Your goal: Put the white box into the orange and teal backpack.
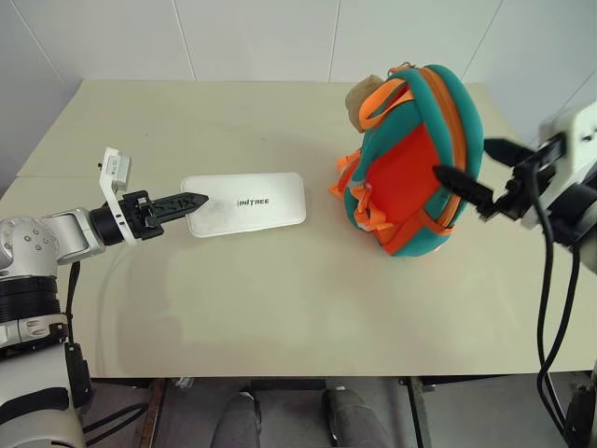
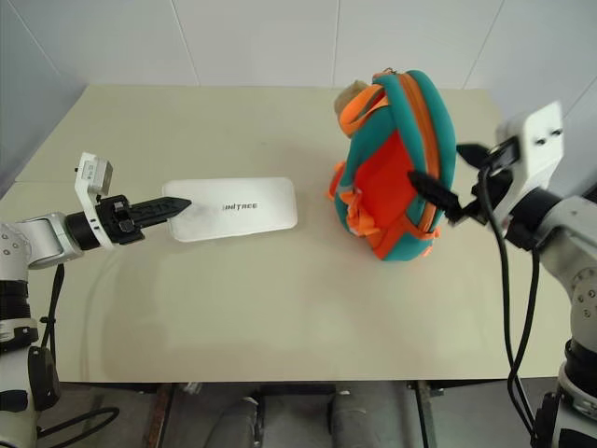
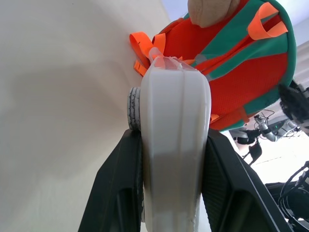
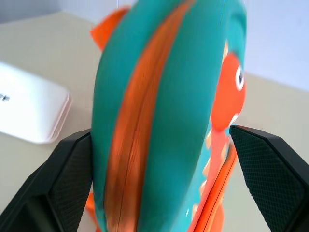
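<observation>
The box (image 1: 244, 204) is held flat above the beige surface (image 1: 280, 308), left of centre, its long side running left to right and the dark lettering on top facing up. The left tool (image 1: 187, 203) reaches in level from the left and is clamped on the box's near left end; in the left wrist view its two black fingers (image 3: 116, 188) press against both faces of the white case (image 3: 175, 145), holding it.

The backpack (image 1: 420, 159) stands upright right of centre, well apart from the box, its orange back panel and straps turned toward the box and the tan plush head (image 1: 359, 101) at its top left. An orange zipper band (image 4: 140, 121) runs over its teal edge.

The right tool (image 1: 485, 177) comes in from the right with its fingers spread wide, one on each side of the backpack's right edge. The right wrist view shows both pads (image 4: 72, 164) standing beside the teal fabric, not gripping it.
</observation>
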Controlling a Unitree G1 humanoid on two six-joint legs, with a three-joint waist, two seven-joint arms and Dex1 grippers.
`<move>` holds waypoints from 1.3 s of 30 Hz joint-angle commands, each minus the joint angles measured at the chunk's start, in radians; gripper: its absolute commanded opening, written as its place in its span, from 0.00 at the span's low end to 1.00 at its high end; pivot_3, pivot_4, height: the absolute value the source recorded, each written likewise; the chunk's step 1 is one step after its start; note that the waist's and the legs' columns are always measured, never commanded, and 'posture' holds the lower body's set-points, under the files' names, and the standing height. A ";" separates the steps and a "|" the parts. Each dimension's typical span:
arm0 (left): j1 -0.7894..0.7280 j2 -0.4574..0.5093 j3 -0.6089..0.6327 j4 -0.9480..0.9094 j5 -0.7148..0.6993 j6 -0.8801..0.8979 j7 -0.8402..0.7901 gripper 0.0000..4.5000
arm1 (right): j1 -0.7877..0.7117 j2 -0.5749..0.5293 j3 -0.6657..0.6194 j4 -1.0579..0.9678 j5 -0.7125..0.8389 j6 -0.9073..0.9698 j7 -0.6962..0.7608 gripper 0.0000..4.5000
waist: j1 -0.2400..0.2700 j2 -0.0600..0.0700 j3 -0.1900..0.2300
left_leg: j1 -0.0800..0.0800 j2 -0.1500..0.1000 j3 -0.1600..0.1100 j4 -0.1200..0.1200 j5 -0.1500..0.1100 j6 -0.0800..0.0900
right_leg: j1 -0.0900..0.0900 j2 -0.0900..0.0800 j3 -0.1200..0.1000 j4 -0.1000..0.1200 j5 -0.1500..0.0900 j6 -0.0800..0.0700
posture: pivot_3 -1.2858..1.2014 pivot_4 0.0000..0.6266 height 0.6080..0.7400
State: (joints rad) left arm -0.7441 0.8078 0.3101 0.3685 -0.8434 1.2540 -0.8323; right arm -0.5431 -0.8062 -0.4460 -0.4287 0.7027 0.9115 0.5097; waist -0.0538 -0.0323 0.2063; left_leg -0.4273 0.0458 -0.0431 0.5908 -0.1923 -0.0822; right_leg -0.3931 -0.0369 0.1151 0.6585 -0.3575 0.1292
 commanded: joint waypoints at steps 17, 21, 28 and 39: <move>-0.049 0.003 0.012 -0.003 0.022 -0.018 -0.037 0.27 | -0.136 0.198 0.157 -0.186 0.404 0.122 -0.262 1.00 | -0.001 0.000 0.000 | 0.000 0.002 -0.002 0.000 0.000 0.000 | 0.000 0.001 -0.001 0.002 0.000 0.000 | 0.52 0.24 1.00; -0.037 0.008 0.022 -0.014 0.018 -0.012 -0.033 0.27 | -0.044 0.264 0.249 -0.222 0.343 0.100 -0.342 1.00 | 0.002 0.000 0.000 | -0.001 0.001 -0.002 0.001 0.000 0.000 | 0.000 0.001 -0.001 0.002 0.000 0.000 | 0.52 0.24 1.00; -0.020 0.009 0.042 -0.036 0.010 0.004 -0.017 0.27 | 0.036 0.309 0.403 -0.196 0.106 0.029 -0.411 1.00 | -0.003 0.000 0.000 | 0.000 0.001 -0.001 0.002 0.000 0.000 | -0.001 0.001 0.000 0.002 0.000 0.000 | 0.52 0.24 1.00; -0.006 -0.008 0.083 -0.068 -0.004 0.015 0.024 0.27 | -0.115 0.508 0.524 0.174 -0.322 -0.225 -0.532 1.00 | -0.003 0.000 0.000 | 0.000 0.002 -0.001 0.001 0.001 0.000 | -0.001 0.002 0.000 0.003 0.000 -0.001 | 0.52 0.24 1.00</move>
State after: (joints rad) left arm -0.7470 0.7965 0.3537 0.3501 -0.8196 1.2679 -0.8083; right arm -0.6254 -0.3181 0.0844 -0.2685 0.4234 0.7491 -0.0059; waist -0.0569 -0.0325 0.2061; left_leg -0.4274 0.0473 -0.0443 0.5918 -0.1918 -0.0823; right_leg -0.3943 -0.0350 0.1149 0.6613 -0.3572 0.1283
